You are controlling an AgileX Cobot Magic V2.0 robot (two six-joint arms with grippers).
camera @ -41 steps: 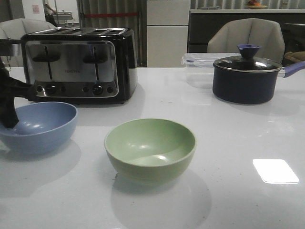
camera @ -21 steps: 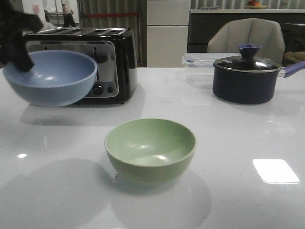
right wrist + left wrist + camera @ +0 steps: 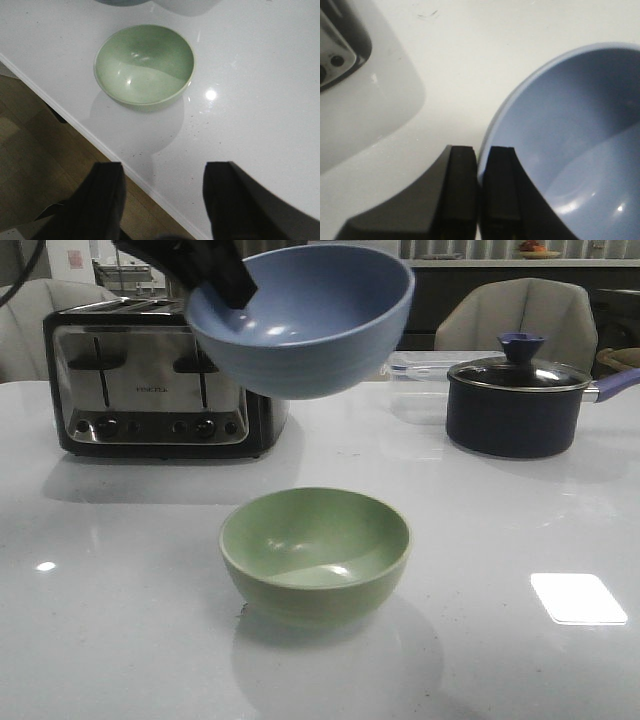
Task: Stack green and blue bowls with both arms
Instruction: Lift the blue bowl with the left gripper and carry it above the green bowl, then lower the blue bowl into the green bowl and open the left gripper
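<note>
blue bowl [image 3: 300,320] hangs in the air above the green bowl [image 3: 315,553], tilted, with its mouth tipped toward the camera, and it sits a little behind and to the left of the green bowl's centre rather than straight over it. the left pincer [image 3: 479,190] is clamped narrow on the blue bowl's rim, one finger inside the wall and one outside, as the left wrist view shows. the green bowl stands upright on the bench [image 3: 520,540], near its front edge, with nothing inside. the right pincer [image 3: 162,200] is spread wide and holds nothing, hovering off the bench edge in front of the green bowl. behind and left of the green bowl is a toaster [image 3: 150,380]; behind and right is a pot [image 3: 515,400], both well apart from it. the step in hand looks like carrying the blue bowl over for the drop. to do it well, i would bring the blue bowl forward until its base sits square over the green bowl's mouth, level it out, then lower slowly until it nests before letting the rim go. a one-sided rim grip lets the bowl swing, so a tilted release could tip it onto the green rim.
</note>
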